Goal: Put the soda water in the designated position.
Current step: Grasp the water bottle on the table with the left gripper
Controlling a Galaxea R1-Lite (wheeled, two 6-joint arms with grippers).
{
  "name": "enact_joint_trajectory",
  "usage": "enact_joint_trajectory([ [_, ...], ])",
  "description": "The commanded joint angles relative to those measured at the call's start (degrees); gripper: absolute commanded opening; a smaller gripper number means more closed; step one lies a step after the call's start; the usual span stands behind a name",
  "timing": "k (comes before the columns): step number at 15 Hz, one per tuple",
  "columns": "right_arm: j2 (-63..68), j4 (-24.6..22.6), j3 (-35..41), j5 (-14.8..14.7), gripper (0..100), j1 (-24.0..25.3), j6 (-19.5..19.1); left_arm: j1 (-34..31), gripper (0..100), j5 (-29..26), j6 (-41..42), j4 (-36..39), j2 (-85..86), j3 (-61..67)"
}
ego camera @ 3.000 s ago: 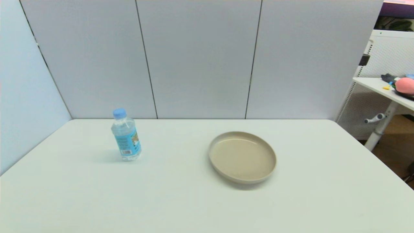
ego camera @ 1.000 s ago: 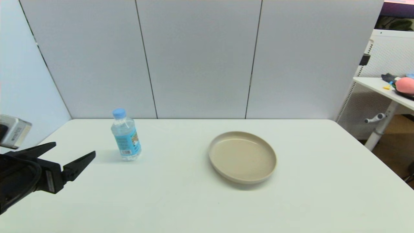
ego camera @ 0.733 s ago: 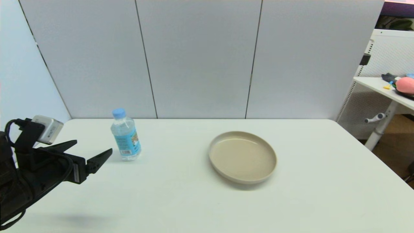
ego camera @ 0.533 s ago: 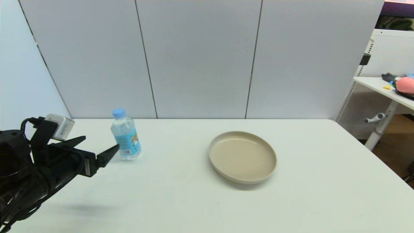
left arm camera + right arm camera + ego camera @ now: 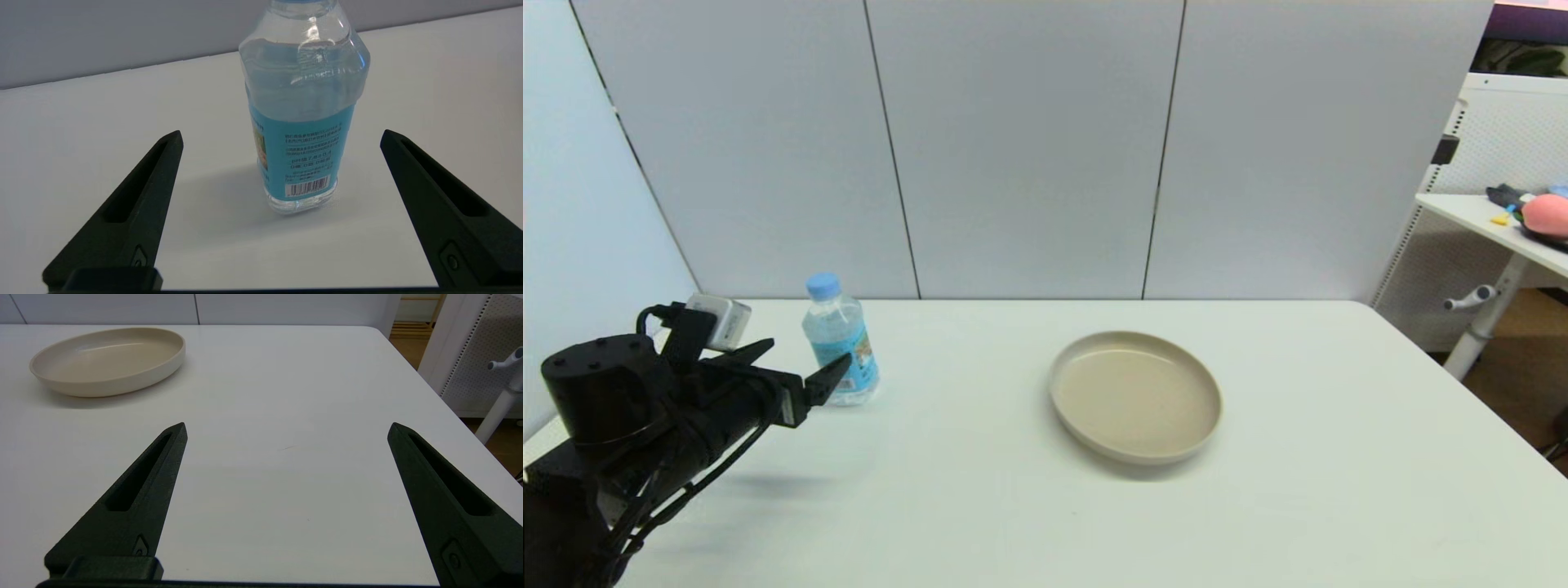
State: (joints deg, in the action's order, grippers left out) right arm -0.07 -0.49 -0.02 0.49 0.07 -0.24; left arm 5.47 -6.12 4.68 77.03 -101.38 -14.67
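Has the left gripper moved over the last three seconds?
Yes. The left gripper came in from the table's left edge toward the soda water, which stands unmoved.

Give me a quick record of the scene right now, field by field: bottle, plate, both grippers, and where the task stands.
soda water: upright on the white table, on the robot's left side, cap on
plate: beige, nothing in it, to the right of the bottle
left gripper: open, level with the bottle's label, fingertips still short of the bottle, not touching it
right gripper: open, holding nothing, low over bare table, out of the head view
task state: bottle not yet grasped
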Motion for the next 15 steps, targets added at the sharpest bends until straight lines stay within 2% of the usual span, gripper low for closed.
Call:
enact_joint_trajectory([
  [1, 0.1, 0.0, 0.0, 0.0, 100, 0.0, 0.0, 0.9, 100, 0.2, -1.9, 2.6, -3.6, -0.7],
  [4, 0.1, 0.0, 0.0, 0.0, 100, 0.0, 0.0, 0.9, 100, 0.8, -2.7, 2.8, -5.7, -3.8],
  [9, 0.1, 0.0, 0.0, 0.0, 100, 0.0, 0.0, 1.9, 100, 7.9, -4.4, 3.7, -8.0, -7.8],
  [15, 0.1, 0.0, 0.0, 0.0, 100, 0.0, 0.0, 2.7, 100, 8.2, -6.7, 4.5, -9.4, -9.3],
])
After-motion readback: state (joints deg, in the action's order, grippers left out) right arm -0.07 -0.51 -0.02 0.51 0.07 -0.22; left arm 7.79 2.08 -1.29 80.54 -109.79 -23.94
